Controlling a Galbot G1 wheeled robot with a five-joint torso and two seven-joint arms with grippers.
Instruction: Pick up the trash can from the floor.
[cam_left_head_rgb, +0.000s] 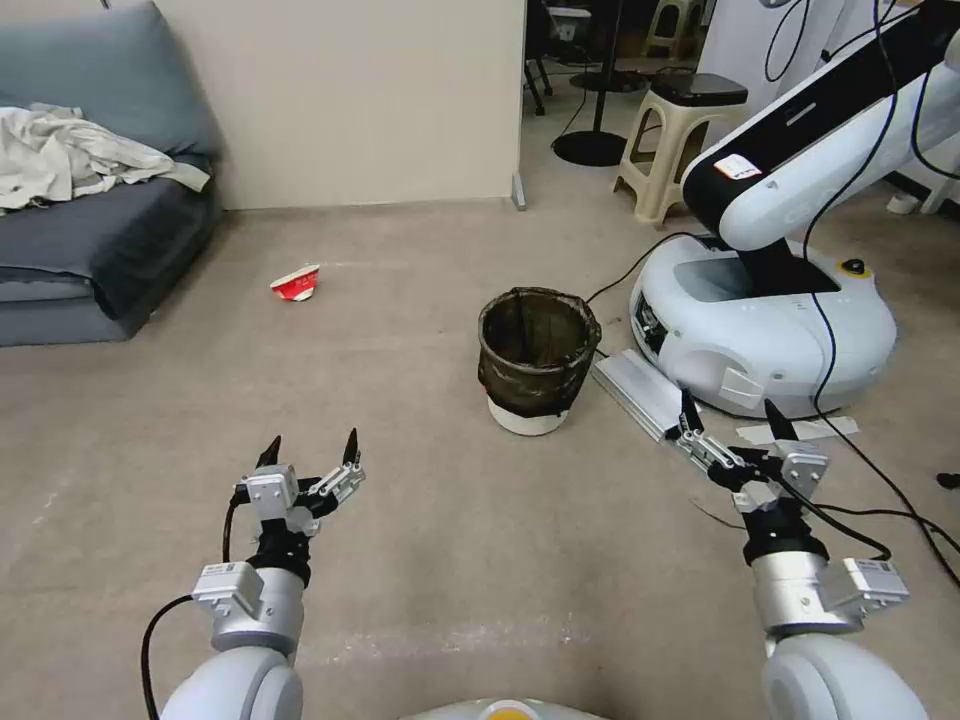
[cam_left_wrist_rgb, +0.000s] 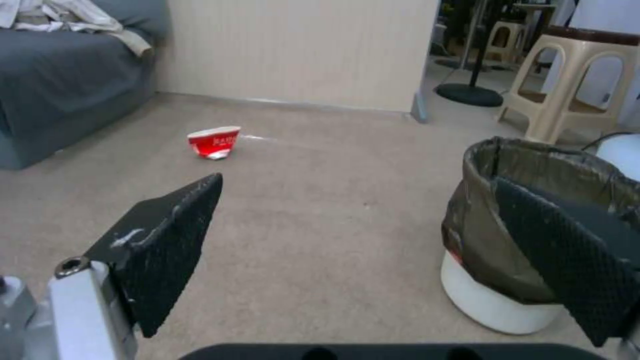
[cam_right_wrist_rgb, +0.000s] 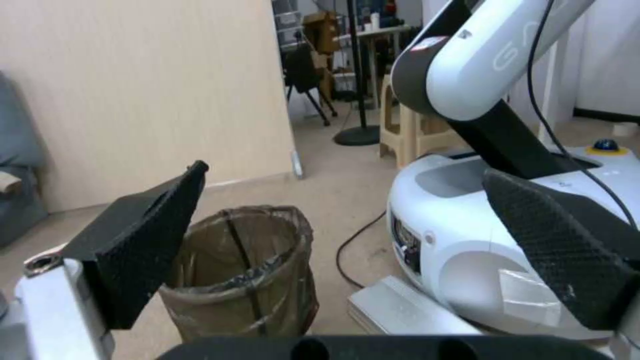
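- At far left we see a grey sofa (cam_left_head_rgb: 90, 240) with a crumpled pale cloth (cam_left_head_rgb: 70, 155) lying on it, against the beige wall (cam_left_head_rgb: 370, 100).
- Our left gripper (cam_left_head_rgb: 310, 450) hovers above the floor (cam_left_head_rgb: 400, 520), fingers spread wide and holding nothing.
- A crushed red-and-white paper cup (cam_left_head_rgb: 297, 283) lies on its side on the floor, well apart from the sofa and from the bin.
- The trash can (cam_left_head_rgb: 535, 358) stands upright on the floor ahead of us, between our two grippers and farther out; its crinkled black bag folds over the rim, and the white base shows below.
- A silver flat pack (cam_left_head_rgb: 637, 392) lies just beside the can, against another white robot's base (cam_left_head_rgb: 770, 320).
- Our right gripper (cam_left_head_rgb: 732, 420) hangs above the floor, fingers spread apart, empty.
- A beige plastic stool (cam_left_head_rgb: 680, 140) stands behind.
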